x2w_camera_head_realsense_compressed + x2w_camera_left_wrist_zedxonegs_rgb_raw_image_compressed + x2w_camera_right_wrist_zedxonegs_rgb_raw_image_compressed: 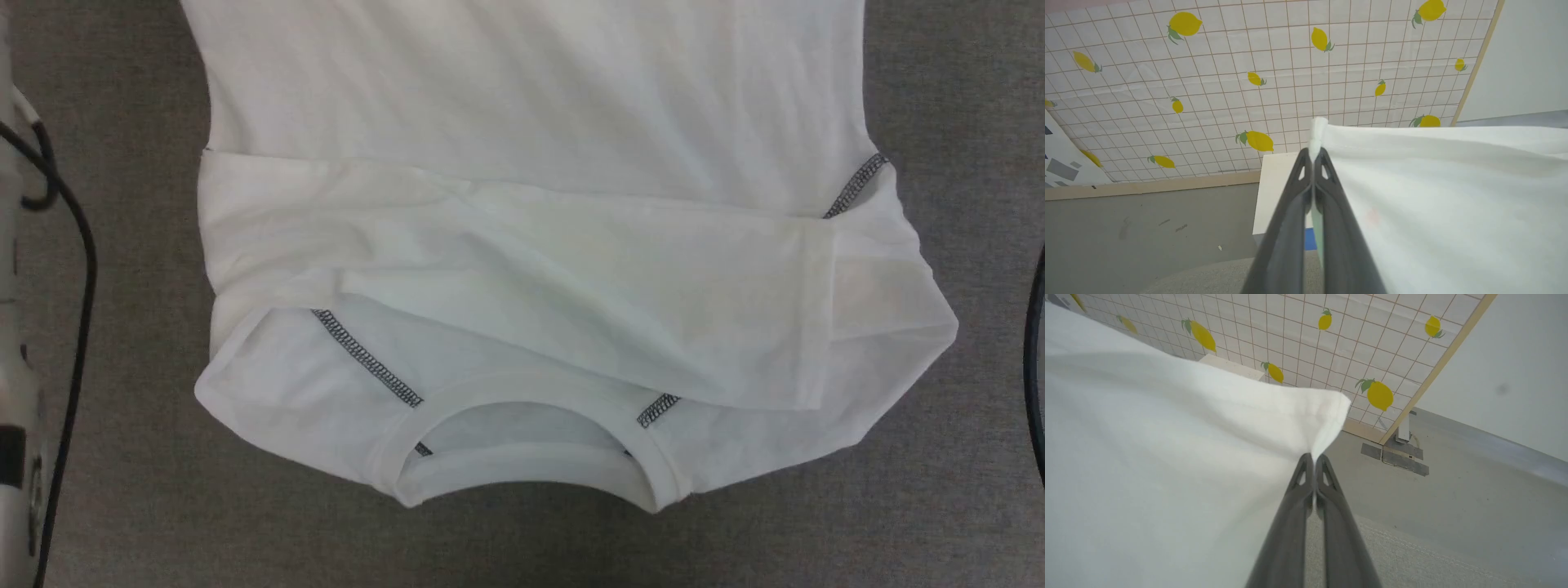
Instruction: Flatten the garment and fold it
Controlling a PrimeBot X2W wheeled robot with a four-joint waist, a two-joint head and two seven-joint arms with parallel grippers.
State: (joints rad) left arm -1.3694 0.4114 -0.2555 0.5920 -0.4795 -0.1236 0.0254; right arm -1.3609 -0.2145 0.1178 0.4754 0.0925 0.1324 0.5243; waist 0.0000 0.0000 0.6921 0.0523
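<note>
The garment (522,147), a white T-shirt with dark zigzag shoulder seams, lies on the grey cloth-covered table (147,506) with its collar toward me and both sleeves folded in across the chest. Its far part rises out of the top of the head view. In the left wrist view my left gripper (1313,157) is shut on a corner of the garment (1453,212), which stretches off to the right. In the right wrist view my right gripper (1313,459) is shut on another corner of the garment (1147,457), which spreads to the left.
A pale forearm with a black cable (77,269) runs along the left edge of the head view. Beyond the table stand a lemon-patterned grid screen (1249,81), a rigid white box (1274,196), and grey floor (1453,490).
</note>
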